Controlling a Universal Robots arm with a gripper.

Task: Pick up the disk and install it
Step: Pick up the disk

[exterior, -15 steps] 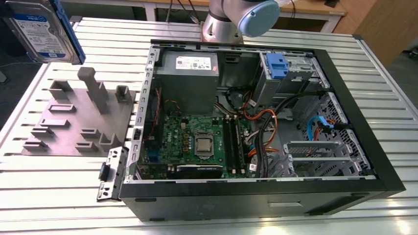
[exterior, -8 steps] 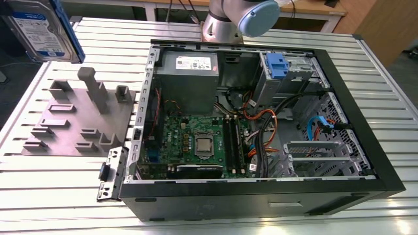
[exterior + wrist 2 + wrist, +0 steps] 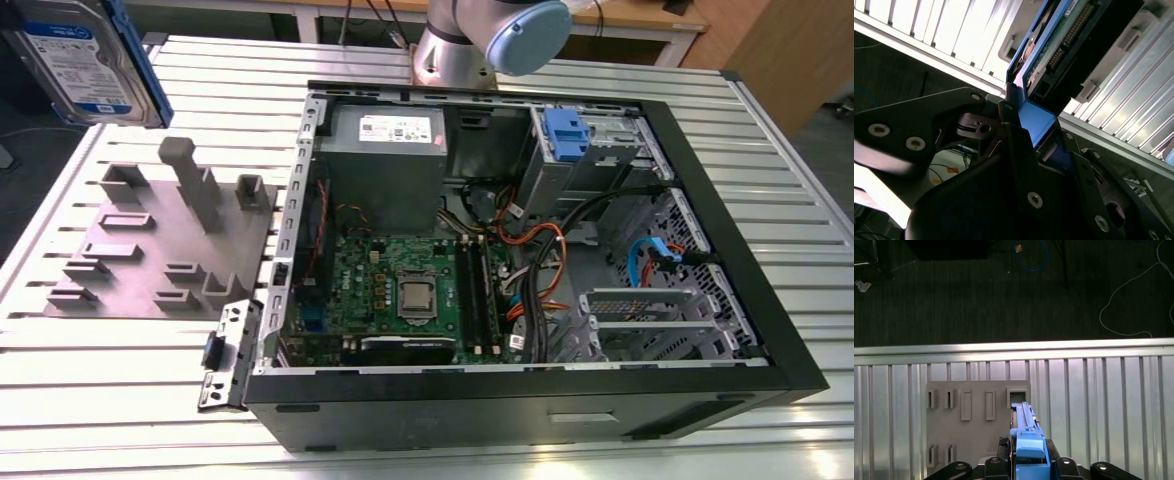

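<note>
The end effector (image 3: pixel 1029 467) is clamped on the disk (image 3: pixel 1026 432). The disk stands edge-on between its fingers, long axis running straight out from them, over the grey fixture (image 3: pixel 969 435) on the bench (image 3: pixel 1104 405). The open case (image 3: pixel 534 405) lies well apart, towards the exterior view's right, and the way across looks unobstructed.

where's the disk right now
The disk is held up at the exterior view's upper left, above the grey holder plate; the second wrist view shows the gripper clamped on its blue frame.

Silver arm (image 3: pixel 451 55) with a pale-blue joint cap (image 3: pixel 527 35); black tool (image 3: pixel 1030 131) studded with silver screws (image 3: pixel 1034 199).
</note>
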